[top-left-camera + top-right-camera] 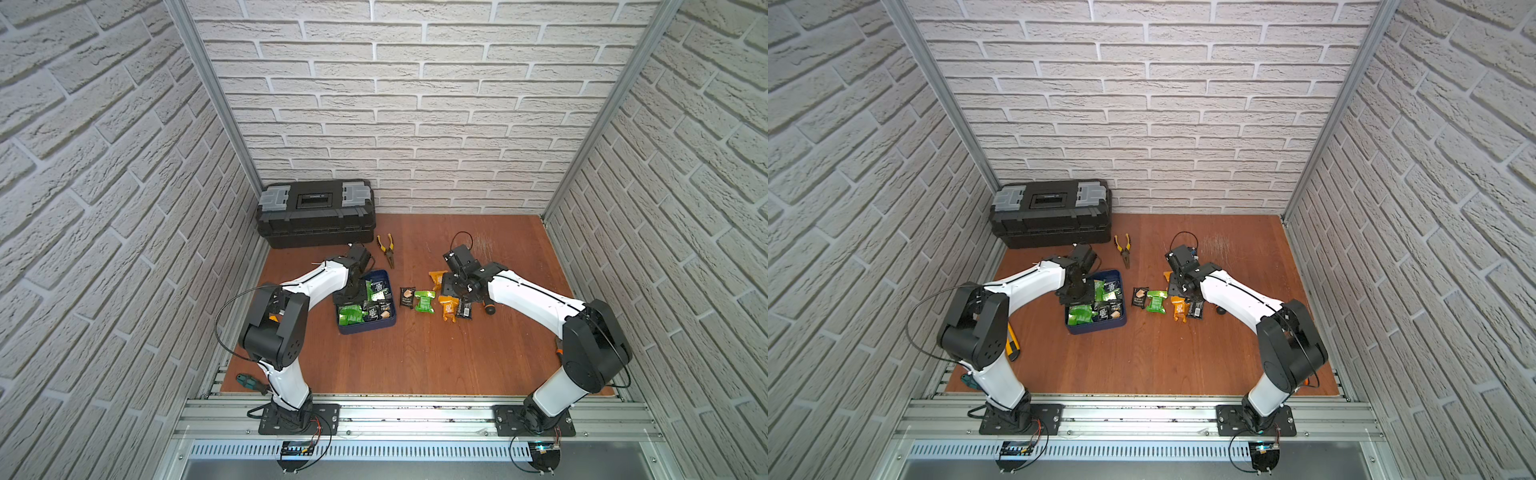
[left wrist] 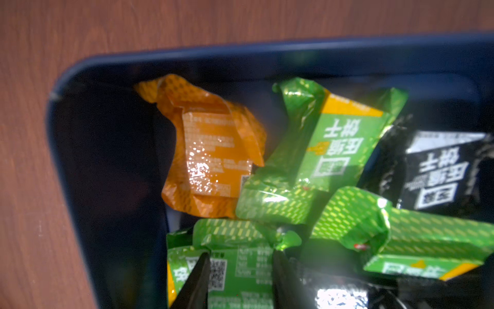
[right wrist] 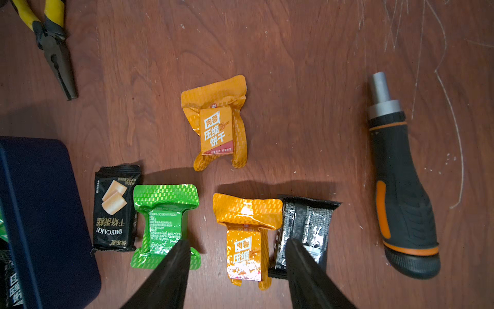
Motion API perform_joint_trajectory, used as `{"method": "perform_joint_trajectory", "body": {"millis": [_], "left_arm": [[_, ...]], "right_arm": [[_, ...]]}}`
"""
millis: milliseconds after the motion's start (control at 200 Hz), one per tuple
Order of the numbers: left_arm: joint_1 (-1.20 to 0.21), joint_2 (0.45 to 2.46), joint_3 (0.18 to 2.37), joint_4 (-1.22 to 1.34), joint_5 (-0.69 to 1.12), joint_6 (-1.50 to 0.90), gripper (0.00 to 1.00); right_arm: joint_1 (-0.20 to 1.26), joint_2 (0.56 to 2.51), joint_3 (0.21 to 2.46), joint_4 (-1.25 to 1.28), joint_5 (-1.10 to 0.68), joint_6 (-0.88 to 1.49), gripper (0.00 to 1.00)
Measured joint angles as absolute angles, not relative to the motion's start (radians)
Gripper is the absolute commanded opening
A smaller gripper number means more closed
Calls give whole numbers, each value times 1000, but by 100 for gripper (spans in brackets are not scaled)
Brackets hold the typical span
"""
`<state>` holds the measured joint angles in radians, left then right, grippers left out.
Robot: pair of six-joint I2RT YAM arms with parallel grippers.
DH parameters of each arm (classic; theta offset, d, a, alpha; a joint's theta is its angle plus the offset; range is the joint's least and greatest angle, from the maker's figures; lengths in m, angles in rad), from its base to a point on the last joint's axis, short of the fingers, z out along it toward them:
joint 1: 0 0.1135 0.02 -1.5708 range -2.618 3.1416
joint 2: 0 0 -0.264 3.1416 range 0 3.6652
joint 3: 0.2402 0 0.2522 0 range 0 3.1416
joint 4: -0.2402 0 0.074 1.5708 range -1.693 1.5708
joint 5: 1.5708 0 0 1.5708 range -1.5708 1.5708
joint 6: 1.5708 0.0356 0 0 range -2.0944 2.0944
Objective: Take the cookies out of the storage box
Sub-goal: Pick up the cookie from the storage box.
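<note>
1. storage box (image 1: 365, 329) (image 1: 1096, 329): navy, low walls, sits on tabletop (image 1: 415, 361) left of centre, nearer left edge than right.
2. cookies (image 1: 353, 316) (image 1: 1079, 314) cover most of box floor: green + black pkts piled, overlapping. Left wrist view: boxed orange pkt (image 2: 211, 149) near a box corner, boxed green pkt (image 2: 320, 149) lapping over its edge, boxed black pkt (image 2: 438, 171) next along.
3. L gripper (image 2: 240, 254): down inside box, at box's left side. Jaws narrow; fingers (image 2: 195, 283) either side of QR green pkt (image 2: 240, 278). Can't tell if pkt is pinched or only bracketed.
4. Five pkts lie outside box, mid tabletop, to box's right:
   - DRYCAKE pkt (image 3: 115, 211) (image 1: 407, 298), black, just beside box wall (image 3: 45, 200)
   - loose green pkt (image 3: 165, 227) (image 1: 424, 301), touching DRYCAKE pkt
   - near orange pkt (image 3: 246, 240) (image 1: 448, 308)
   - loose black pkt (image 3: 304, 230) (image 1: 464, 308), touching near orange pkt
   - far orange pkt (image 3: 216, 123), apart from the rest, toward far edge
5. R gripper (image 3: 238, 242): jaws wide, nothing held. Sits over near orange pkt; one finger (image 3: 171, 275) overlaps loose green pkt in wrist view, the other overlaps loose black pkt.
6. Rest: toolbox (image 1: 316, 212), black w/ grey latches, in far-left corner. pliers (image 1: 386, 249) (image 3: 53, 45), yellow handles, just in front of toolbox's right end. screwdriver handle (image 3: 401, 200) (image 1: 489, 309), black/orange, right of pkt group.
</note>
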<state>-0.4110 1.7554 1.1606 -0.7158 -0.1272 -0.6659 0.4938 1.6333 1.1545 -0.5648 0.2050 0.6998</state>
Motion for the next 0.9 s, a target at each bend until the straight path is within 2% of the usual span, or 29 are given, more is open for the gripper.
{"method": "perform_joint_trajectory", "body": {"millis": [190, 365, 635, 900], "left_arm": [[-416, 1733, 1160, -723, -137, -665, 26], [-425, 1642, 1160, -729, -143, -677, 25], [-429, 1544, 1160, -733, -141, -711, 25], [-446, 1447, 1147, -741, -141, -754, 26]], "right_arm": [[496, 1628, 1157, -565, 191, 699, 60], [540, 1642, 1208, -578, 133, 685, 53], [697, 1816, 1343, -573, 74, 673, 45], [722, 1976, 1445, -604, 25, 657, 44]]}}
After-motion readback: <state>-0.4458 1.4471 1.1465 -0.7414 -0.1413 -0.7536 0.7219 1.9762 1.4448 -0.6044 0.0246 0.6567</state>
